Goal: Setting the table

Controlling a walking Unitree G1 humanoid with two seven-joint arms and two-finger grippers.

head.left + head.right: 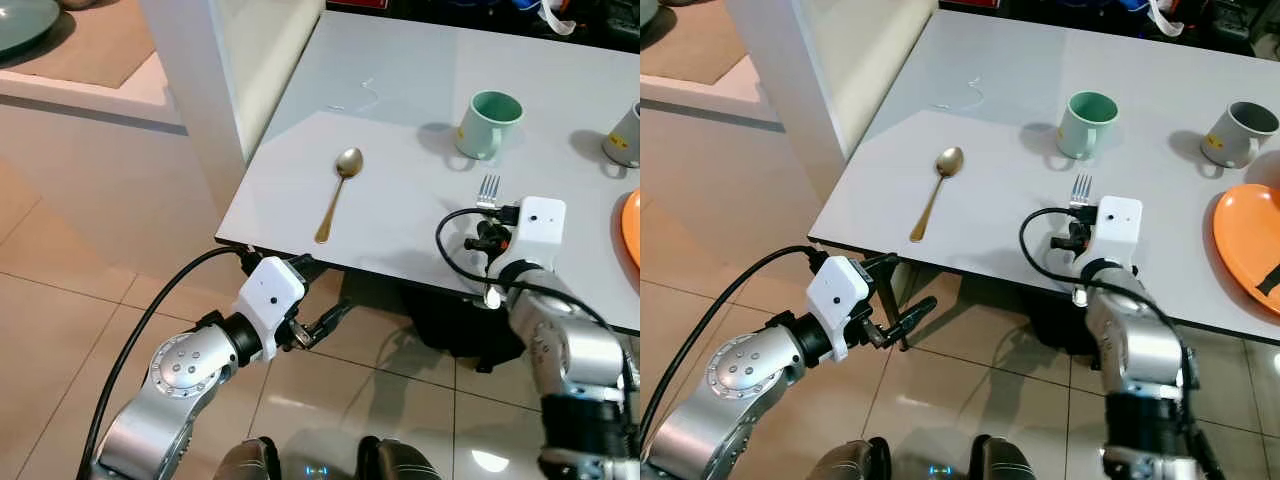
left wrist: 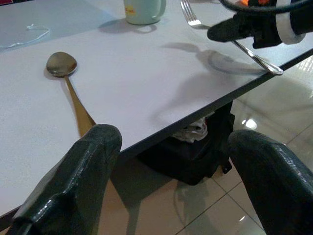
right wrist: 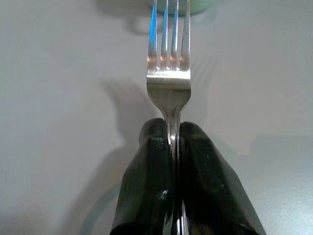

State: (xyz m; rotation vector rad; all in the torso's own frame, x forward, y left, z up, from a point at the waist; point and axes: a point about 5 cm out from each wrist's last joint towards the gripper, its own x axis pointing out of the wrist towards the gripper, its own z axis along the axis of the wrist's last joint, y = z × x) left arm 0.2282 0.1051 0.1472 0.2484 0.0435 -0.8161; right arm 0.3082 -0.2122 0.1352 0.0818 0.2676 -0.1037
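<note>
- Our right end effector [image 3: 172,147] has its two black fingers [image 3: 146,186] pressed together on the neck of a silver metal fork [image 3: 168,73], just below the tines. We judge this narrow grip keeps the fork from twisting as it is laid down.
- The fork points straight ahead of that end effector, low over the pale grey glossy surface [image 1: 400,110]; its handle runs back past the near edge. We cannot tell whether the tines touch.
- Just beyond the tines stands a mint-green ceramic mug [image 1: 489,124]. To the right end effector's outer side sits the rim of an orange round plate [image 1: 1240,235], with a grey mug [image 1: 1235,133] further off. We judge the fork is meant to lie beside that plate.
- Our left end effector [image 2: 166,161] hangs below the surface's near edge, fingers spread wide and holding nothing, probably waiting.
- Ahead of it lies a gold-toned metal spoon [image 1: 338,194], bowl away, handle toward the edge, likely so it is easy to reach.
</note>
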